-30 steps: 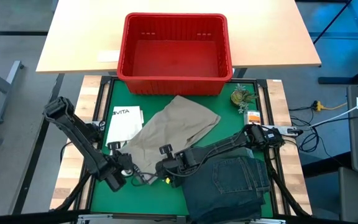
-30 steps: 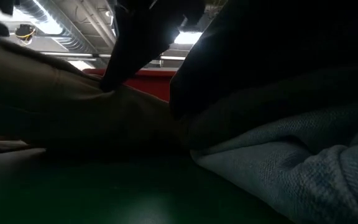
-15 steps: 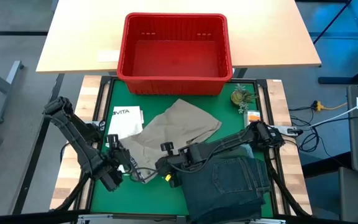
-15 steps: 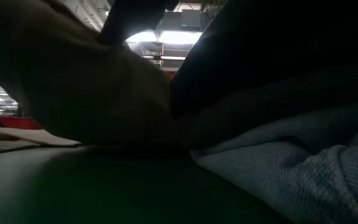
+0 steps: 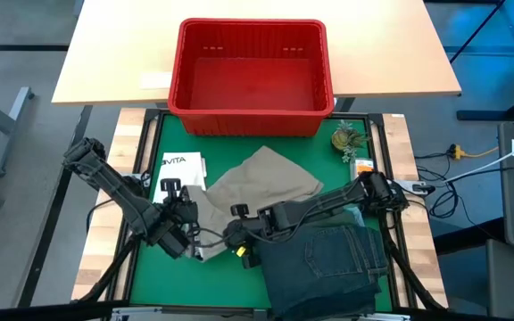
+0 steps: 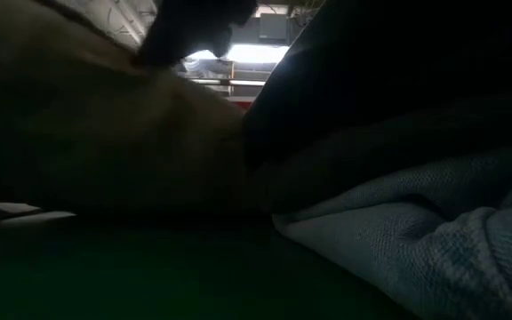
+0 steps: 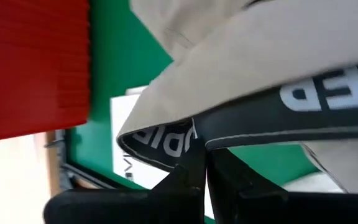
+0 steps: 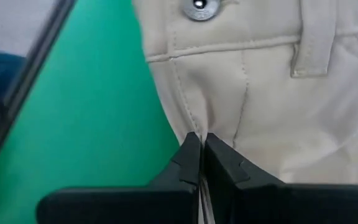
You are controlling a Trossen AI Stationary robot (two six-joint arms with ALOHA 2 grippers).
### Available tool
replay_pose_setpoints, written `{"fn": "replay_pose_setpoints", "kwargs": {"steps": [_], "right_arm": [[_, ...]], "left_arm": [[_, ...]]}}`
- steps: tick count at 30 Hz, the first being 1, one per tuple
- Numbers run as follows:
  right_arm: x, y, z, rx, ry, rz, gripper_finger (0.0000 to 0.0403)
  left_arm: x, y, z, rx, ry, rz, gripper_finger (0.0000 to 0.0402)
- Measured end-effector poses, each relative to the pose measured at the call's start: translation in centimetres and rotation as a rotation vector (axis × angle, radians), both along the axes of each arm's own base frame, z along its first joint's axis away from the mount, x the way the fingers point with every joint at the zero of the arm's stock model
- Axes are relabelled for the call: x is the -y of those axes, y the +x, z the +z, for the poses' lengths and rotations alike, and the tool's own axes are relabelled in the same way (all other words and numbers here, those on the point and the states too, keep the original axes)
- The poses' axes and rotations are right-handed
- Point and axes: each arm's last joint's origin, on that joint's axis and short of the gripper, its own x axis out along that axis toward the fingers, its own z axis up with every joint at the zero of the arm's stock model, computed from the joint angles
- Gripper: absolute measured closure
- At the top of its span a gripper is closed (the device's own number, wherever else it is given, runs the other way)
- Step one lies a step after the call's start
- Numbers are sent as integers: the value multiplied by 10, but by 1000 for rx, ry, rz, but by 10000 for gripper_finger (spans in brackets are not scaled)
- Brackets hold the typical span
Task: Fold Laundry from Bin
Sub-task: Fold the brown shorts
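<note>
Both grippers clamped on the khaki trousers (image 5: pixel 261 185), which lie mid green mat (image 5: pixel 154 276), just in front of the red bin (image 5: pixel 251 78). Left gripper (image 5: pixel 188 234) pinches the cloth's near-left edge, cloth draped over it. Right gripper (image 8: pixel 201 155) has fingers shut on the waistband seam below the metal button (image 8: pixel 198 5). Folded jeans (image 5: pixel 328 266) sit at the mat's near-right corner. White paper (image 5: pixel 178 173) at the mat's left edge. The bin sits on the wooden table's (image 5: pixel 105 62) near edge, looks empty.
</note>
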Motion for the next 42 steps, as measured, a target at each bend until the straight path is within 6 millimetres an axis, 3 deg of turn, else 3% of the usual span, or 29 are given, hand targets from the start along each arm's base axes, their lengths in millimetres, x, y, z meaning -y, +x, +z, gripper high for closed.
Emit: {"fn": "replay_pose_setpoints", "kwargs": {"steps": [4,15,20,29,42], "right_arm": [[0,-5,-11,-59,1,-8,391],[0,-10,-14,-119,-4,-6,391],[0,-11,-15,-137,-5,-6,391],[-7,-12,-16,-142,-3,12,391],[-9,-14,-18,-169,-4,17,391]], "left_arm": [[4,0,-1,-7,-63,11,401],[30,6,-3,133,-253,-32,401],[36,3,-16,119,-346,36,393],[41,5,-58,150,-500,147,319],[48,0,-78,155,-566,106,187]]}}
